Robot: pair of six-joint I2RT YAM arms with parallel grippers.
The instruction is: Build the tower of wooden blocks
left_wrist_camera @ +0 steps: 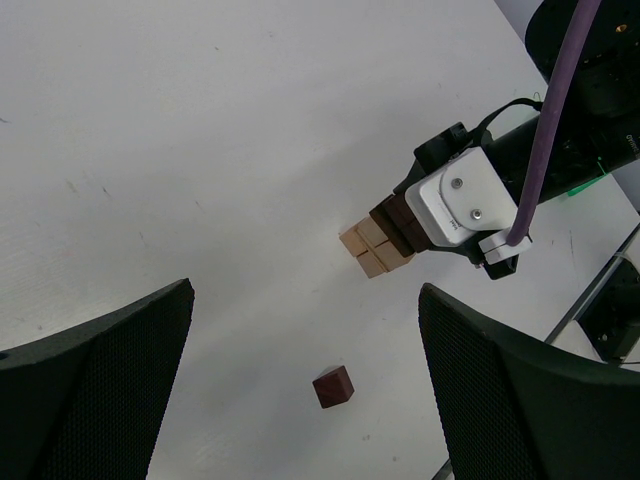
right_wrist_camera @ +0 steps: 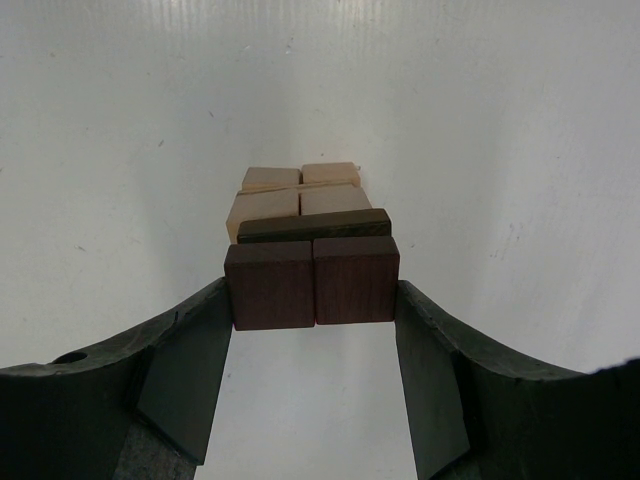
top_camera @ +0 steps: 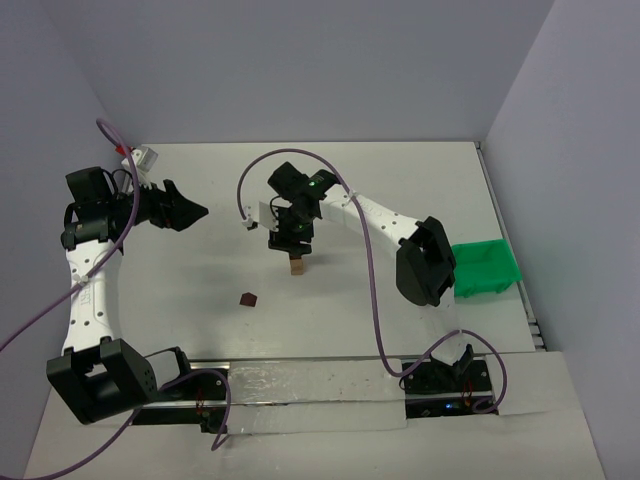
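Observation:
The wood block tower [top_camera: 297, 265] stands mid-table: light tan blocks [right_wrist_camera: 300, 195] low down, with a dark brick [right_wrist_camera: 315, 224] over them. My right gripper [top_camera: 293, 243] reaches down over it, shut on two dark brown cubes [right_wrist_camera: 310, 282] held side by side between the fingers [right_wrist_camera: 190, 370], right above the dark brick. I cannot tell whether the cubes rest on it. A loose dark brown cube [top_camera: 247, 299] lies on the table to the tower's front left. The left gripper [top_camera: 195, 212] hangs open at the left, holding nothing.
A green plastic bin [top_camera: 485, 268] sits at the table's right edge, to the right of the right arm's elbow. A small white fitting sits on the left arm behind the gripper. Purple cables loop over both arms.

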